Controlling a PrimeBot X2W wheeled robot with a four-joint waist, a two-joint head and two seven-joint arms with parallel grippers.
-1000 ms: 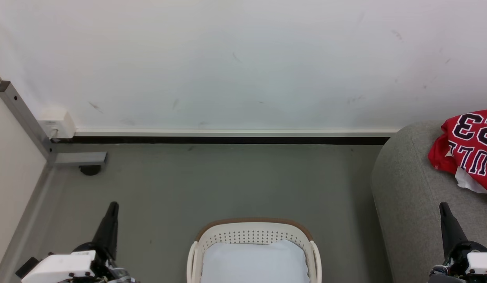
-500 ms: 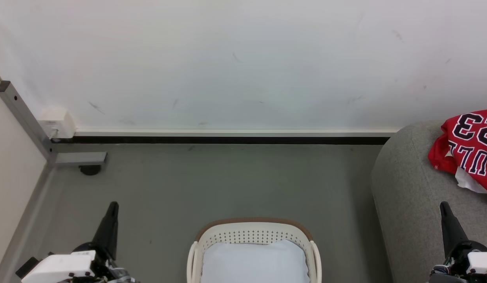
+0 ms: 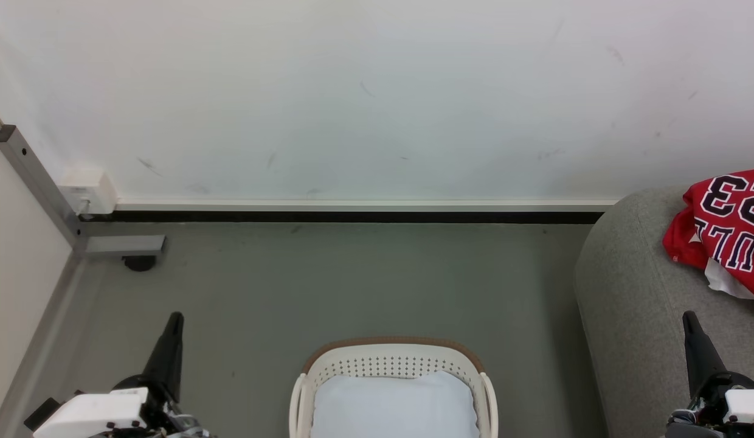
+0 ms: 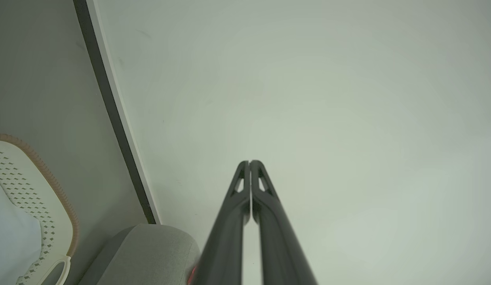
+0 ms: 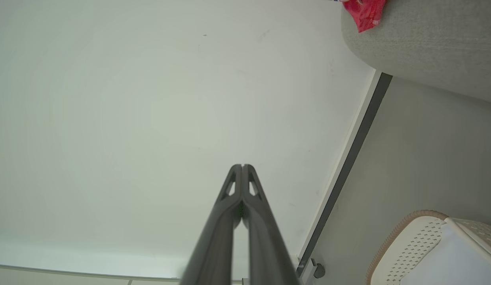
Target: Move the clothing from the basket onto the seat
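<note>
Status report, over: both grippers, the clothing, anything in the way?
Left gripper shut, empty; right gripper shut, empty. Clothing lies on seat; basket shows pale pad. No obstacle seen.

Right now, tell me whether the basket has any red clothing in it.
None visible: the basket holds a pale pad, and the red clothing lies on the seat. Its near part is out of frame: cannot tell there.

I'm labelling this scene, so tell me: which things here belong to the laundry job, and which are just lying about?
Part of the job:
red clothing, lying on the grey seat
cream basket
left tool and right tool, both shut

Just lying about:
pale pad inside the basket
white wall box
grey metal post
</note>
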